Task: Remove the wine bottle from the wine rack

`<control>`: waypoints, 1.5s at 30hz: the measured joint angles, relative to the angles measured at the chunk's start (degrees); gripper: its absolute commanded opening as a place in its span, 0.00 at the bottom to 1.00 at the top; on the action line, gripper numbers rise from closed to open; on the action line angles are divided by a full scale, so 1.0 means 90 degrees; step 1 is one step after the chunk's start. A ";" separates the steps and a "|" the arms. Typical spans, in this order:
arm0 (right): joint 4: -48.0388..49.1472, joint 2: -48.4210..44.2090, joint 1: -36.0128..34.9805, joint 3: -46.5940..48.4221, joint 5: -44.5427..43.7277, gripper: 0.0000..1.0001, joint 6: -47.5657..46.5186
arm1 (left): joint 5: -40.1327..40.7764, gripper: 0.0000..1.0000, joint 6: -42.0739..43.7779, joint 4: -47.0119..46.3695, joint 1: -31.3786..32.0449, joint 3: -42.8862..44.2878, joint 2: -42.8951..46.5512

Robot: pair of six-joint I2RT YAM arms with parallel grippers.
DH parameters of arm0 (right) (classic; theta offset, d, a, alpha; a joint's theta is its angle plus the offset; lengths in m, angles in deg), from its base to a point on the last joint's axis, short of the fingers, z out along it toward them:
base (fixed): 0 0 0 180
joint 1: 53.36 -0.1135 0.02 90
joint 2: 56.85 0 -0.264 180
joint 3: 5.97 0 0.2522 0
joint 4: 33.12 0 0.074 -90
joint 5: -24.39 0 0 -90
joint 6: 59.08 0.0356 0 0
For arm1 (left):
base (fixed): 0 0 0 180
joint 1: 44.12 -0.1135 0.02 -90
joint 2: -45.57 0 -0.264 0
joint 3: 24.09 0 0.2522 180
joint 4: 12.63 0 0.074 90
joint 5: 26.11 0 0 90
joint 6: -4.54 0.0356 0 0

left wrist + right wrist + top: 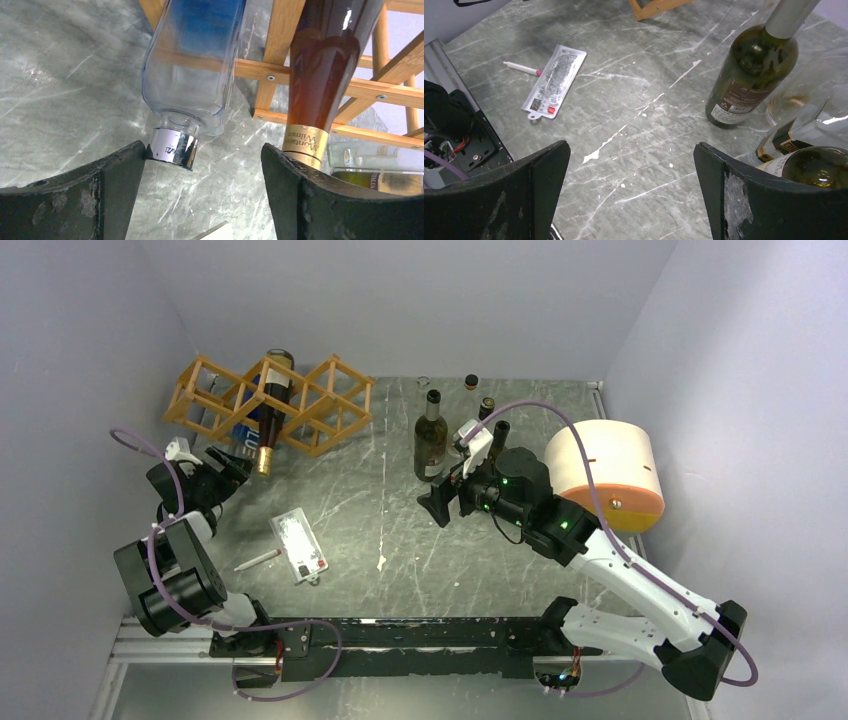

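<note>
The fingers [115,180] of the left gripper [202,150] are spread wide, with nothing held. The wine bottle [320,65] is lodged in the wine rack [282,40], its neck just beside one finger, so grasping and withdrawal are judged not yet done.

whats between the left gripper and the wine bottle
Nothing. In the left wrist view the wine bottle has its gold-foil neck right at one finger of the open left gripper; a clear blue bottle has its silver cap by the other.
</note>
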 measured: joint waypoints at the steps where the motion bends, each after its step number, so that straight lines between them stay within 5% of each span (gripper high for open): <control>1: 0.0002 -0.0002 0.0000 0.0000 0.0010 1.00 0.0000 | 0.0046 0.88 -0.0051 -0.0058 -0.0002 -0.0051 0.0000; 30: -0.0002 0.0083 0.0000 -0.0012 0.0124 1.00 -0.0002 | -0.0471 0.82 -0.0622 -0.3126 -0.0104 -0.0068 -0.1955; 45: -0.0005 0.0131 0.0000 -0.0012 0.0146 1.00 -0.0002 | -0.0770 0.51 -0.0697 -0.3393 -0.0160 0.0194 -0.2307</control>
